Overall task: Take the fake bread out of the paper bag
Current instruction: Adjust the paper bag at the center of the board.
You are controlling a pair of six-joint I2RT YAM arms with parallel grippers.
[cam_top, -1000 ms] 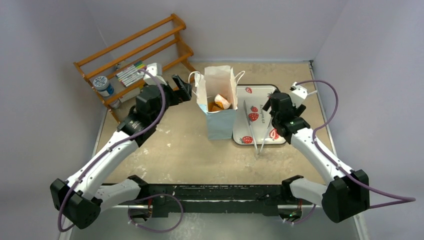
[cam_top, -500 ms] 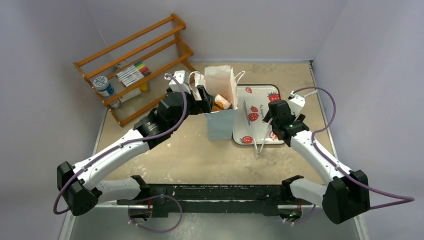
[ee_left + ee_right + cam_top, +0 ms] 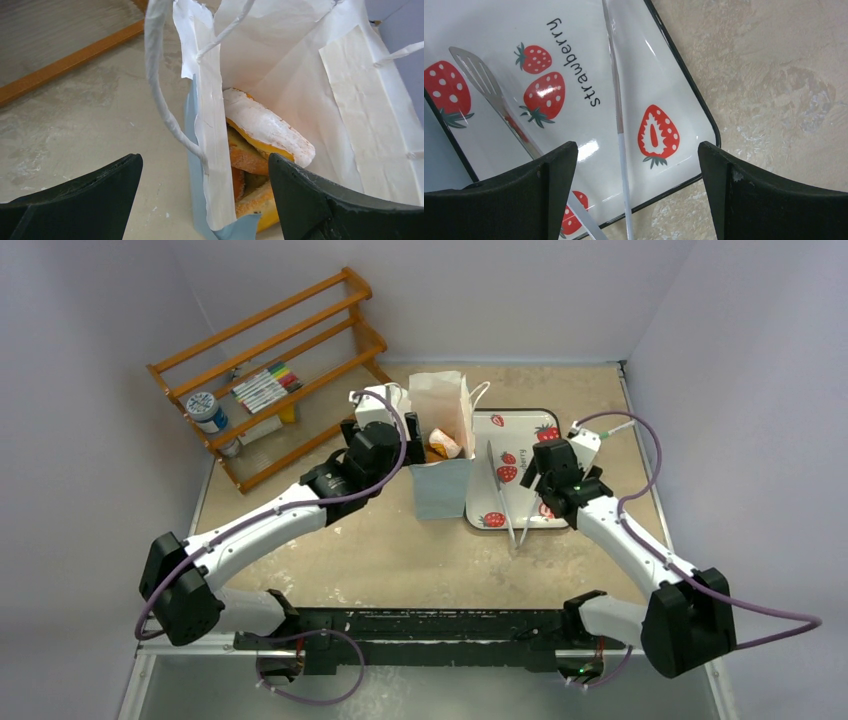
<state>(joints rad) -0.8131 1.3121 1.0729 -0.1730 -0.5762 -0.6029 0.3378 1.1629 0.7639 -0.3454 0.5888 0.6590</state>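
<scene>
The fake bread (image 3: pixel 265 130) lies inside the paper bag (image 3: pixel 441 490); the left gripper (image 3: pixel 204 162), wide open and empty, has just arrived at its left rim, ready to reach in; the right gripper (image 3: pixel 638 150) hangs open, empty.

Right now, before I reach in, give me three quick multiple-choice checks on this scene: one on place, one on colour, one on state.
1. In the top view, the strawberry tray lies: A left of the paper bag; B right of it; C under it.
2. The bag's outside is: A red; B light blue; C green.
3. The fake bread is: A on the tray; B gone from view; C inside the bag.

Key:
1 B, the tray sits beside the bag's right wall.
2 B, its front wall shows light blue.
3 C, the left wrist view shows the pieces down in the white interior.
</scene>
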